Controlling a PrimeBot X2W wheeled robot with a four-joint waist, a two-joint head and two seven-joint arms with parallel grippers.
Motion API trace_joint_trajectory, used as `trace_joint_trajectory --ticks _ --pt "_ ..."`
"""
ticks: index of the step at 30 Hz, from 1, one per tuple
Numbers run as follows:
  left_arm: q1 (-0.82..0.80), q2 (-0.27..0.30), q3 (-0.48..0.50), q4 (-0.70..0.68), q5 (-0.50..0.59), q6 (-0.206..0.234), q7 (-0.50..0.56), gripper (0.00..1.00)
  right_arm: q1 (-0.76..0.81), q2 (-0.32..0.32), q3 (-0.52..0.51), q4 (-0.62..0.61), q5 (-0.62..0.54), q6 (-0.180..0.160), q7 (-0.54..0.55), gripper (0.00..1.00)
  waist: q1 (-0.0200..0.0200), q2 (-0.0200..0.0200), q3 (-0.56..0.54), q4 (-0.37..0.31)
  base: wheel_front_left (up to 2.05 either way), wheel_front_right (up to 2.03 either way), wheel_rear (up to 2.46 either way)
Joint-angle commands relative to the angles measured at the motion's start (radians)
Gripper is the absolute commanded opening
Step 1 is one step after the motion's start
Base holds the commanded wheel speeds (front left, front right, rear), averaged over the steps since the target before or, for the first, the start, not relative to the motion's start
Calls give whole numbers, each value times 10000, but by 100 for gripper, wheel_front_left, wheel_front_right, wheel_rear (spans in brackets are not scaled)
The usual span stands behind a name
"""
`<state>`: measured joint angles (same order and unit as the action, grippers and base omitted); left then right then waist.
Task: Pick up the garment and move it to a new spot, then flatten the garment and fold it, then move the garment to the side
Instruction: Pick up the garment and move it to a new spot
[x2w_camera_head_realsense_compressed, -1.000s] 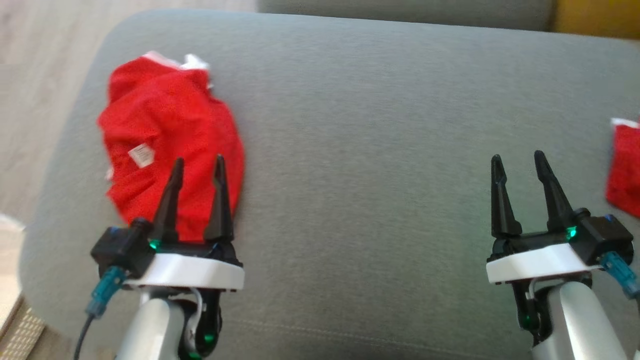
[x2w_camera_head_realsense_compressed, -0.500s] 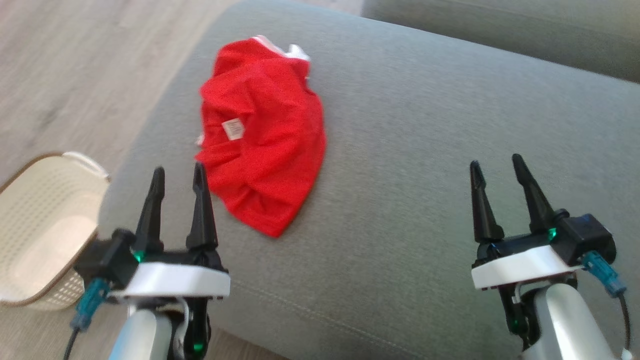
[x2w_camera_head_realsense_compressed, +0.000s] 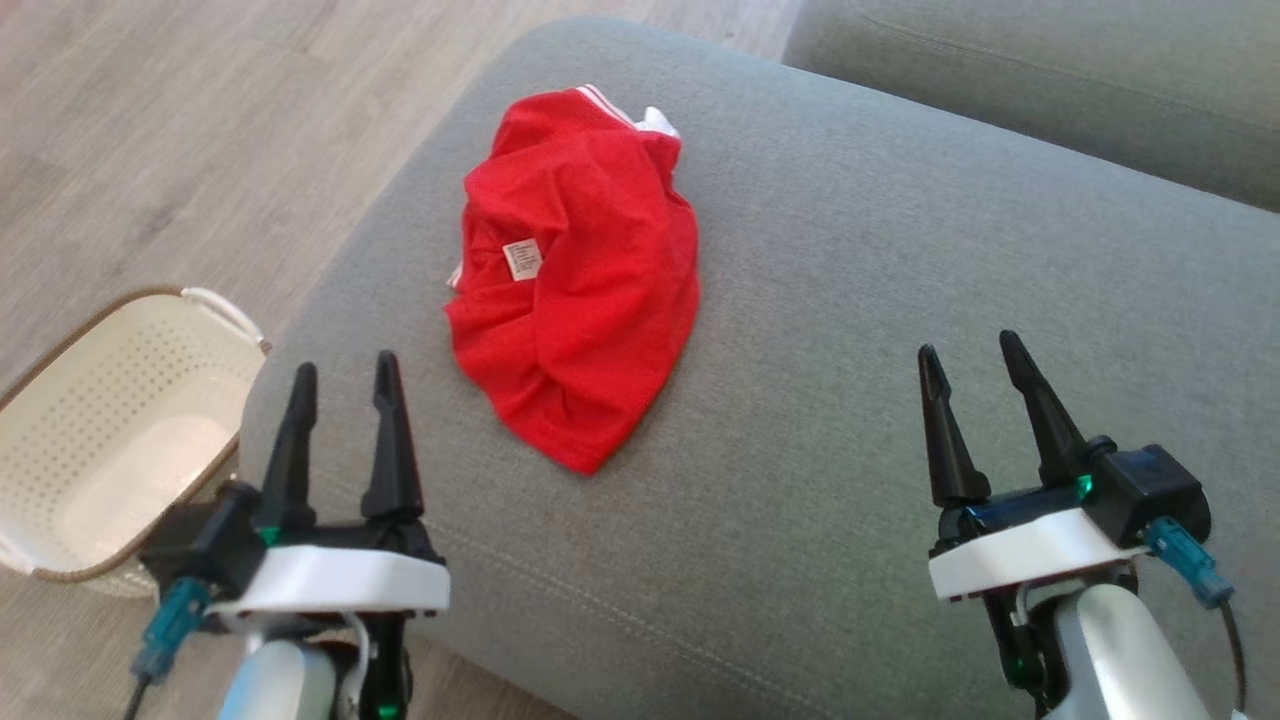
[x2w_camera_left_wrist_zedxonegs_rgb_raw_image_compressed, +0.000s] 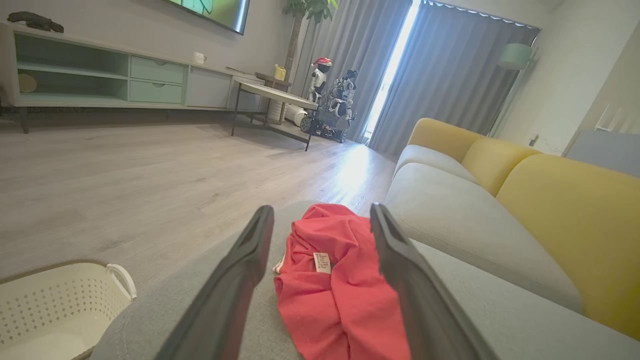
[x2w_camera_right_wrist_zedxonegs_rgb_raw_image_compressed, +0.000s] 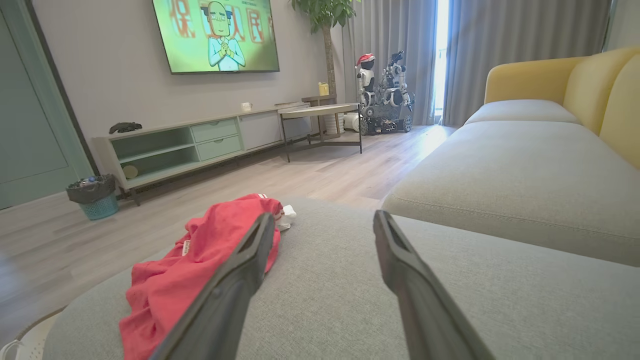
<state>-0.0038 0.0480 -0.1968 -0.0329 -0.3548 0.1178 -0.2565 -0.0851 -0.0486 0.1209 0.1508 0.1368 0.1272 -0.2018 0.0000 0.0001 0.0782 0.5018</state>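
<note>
Both the left gripper and right gripper hover empty, jaws parted for the pickup, as the red garment lies crumpled on the grey cushion at one o'clock from the left

grey sofa cushion | crumpled red garment on it

The print on the white label on the crumpled red garment is too small to read, and its folds hide the garment's shape and underside. Left of the garment, a cream basket is cropped by the head view's left edge. Beyond the garment, a second grey cushion runs off the top and right edges. In the right wrist view, one finger of the right gripper covers part of the garment.
</note>
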Motion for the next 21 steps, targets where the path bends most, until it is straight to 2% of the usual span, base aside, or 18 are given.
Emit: trace_joint_trajectory --ticks 1,6,13,21 --pt "-341 22 478 -404 -134 76 -53 100 -204 -16 213 -315 52 35 19 100 0 -1 57 -129 0 0 0" --pt "-502 22 733 -333 -299 9 -53 100 -244 -16 115 -412 -7 35 83 100 0 -1 251 -405 0 0 0" --pt "-1464 22 1511 156 67 -487 -53 100 -487 -16 -200 -763 -338 35 334 100 0 -1 1037 -1055 0 0 0" --pt "-3323 383 2326 2710 210 -1216 -53 100 -741 -16 -635 -1295 -767 35 627 100 0 -1 2013 -1913 0 0 0"
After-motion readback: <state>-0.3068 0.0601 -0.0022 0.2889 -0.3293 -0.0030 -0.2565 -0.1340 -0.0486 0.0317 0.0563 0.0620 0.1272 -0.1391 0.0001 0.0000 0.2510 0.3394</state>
